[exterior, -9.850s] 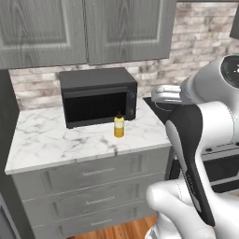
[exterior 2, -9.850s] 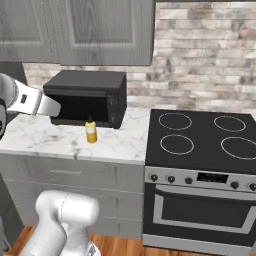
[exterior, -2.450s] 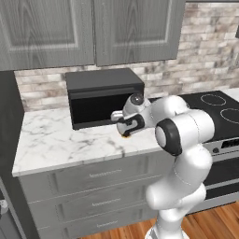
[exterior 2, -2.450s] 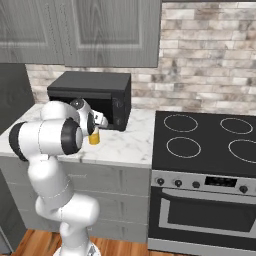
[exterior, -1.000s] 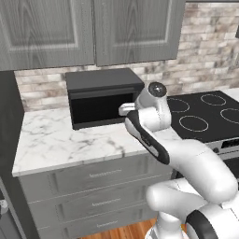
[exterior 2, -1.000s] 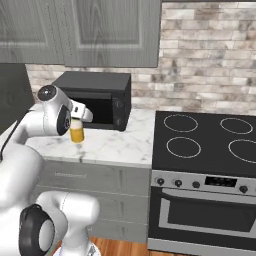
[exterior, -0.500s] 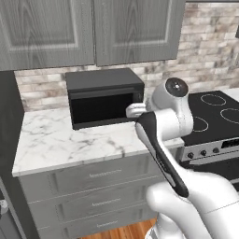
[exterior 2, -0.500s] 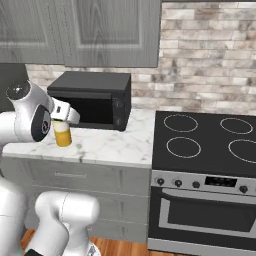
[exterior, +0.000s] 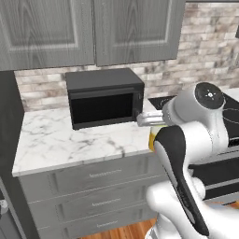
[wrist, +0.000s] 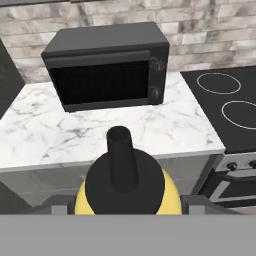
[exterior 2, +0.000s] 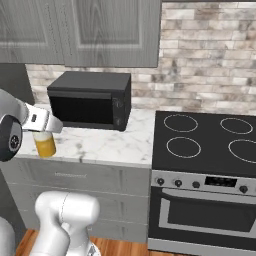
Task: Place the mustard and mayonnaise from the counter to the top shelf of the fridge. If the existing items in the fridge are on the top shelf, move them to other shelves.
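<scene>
At the far left of the right base view you have the mustard [exterior 2: 45, 144] carried in the air just off the front edge of the tabletop [exterior 2: 95, 140], hanging under the gripper [exterior 2: 44, 134]. The hand view looks straight down the dark nozzle cap [wrist: 120, 157], with the yellow shoulder showing on either side; the jaws sit close in against the bottle's sides and look clamped on it, though their contact faces are hidden. Moving right, the black microwave [exterior 2: 91, 100] stands against the brick wall, and beyond it lies the stove [exterior 2: 206, 140]. In the left base view the bottle [exterior: 152, 138] peeks out beside the arm's forearm. Judge it a light plastic squeeze bottle with smooth, yielding walls: it may slide or dent under a hard squeeze. Hold it across the body below the shoulder, never by the tapered cap, and keep it upright while you swing it
</scene>
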### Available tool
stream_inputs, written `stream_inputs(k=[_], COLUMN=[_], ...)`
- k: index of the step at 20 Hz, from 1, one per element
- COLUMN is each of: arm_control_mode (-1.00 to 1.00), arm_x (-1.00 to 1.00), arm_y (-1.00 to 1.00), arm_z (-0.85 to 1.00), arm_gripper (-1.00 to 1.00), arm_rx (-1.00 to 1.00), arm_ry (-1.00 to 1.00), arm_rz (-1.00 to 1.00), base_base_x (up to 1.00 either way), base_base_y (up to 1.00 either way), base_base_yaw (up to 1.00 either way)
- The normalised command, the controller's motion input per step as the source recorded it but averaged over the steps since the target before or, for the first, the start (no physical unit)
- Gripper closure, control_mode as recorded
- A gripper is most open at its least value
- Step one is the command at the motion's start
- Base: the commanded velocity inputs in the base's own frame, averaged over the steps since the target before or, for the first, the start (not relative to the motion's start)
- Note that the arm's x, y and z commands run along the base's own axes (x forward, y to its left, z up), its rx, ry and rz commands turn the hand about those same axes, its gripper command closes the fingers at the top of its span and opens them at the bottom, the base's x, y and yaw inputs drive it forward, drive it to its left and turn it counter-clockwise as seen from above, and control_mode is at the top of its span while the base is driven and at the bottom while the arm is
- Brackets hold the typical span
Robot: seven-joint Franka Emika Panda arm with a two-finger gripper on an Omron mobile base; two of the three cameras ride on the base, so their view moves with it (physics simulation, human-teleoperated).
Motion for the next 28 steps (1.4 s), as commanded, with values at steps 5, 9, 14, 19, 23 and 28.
stream_inputs(k=[5, 9, 14, 19, 23, 28], arm_control_mode=[-1.00, -1.00, -1.00, 1.00, 1.00, 1.00], arm_x=[-0.96, -0.58, -0.47, 0.00, 0.00, 0.00], arm_y=[-0.02, 0.00, 0.00, 0.00, 0.00, 0.00], arm_z=[0.43, 0.19, 0.00, 0.00, 0.00, 0.00], arm_gripper=[1.00, 1.00, 1.00, 1.00, 1.00, 1.00], arm_rx=[0.01, 0.00, 0.00, 0.00, 0.00, 0.00], arm_ry=[0.00, 0.02, -0.02, 0.00, 0.00, 0.00], arm_rz=[0.00, 0.00, 0.00, 0.00, 0.00, 0.00], base_base_x=[0.00, 0.00, 0.00, -1.00, -1.00, -1.00], base_base_y=[0.00, 0.00, 0.00, 0.05, 0.41, 0.90], base_base_yaw=[0.00, 0.00, 0.00, 0.05, 0.14, 0.11])
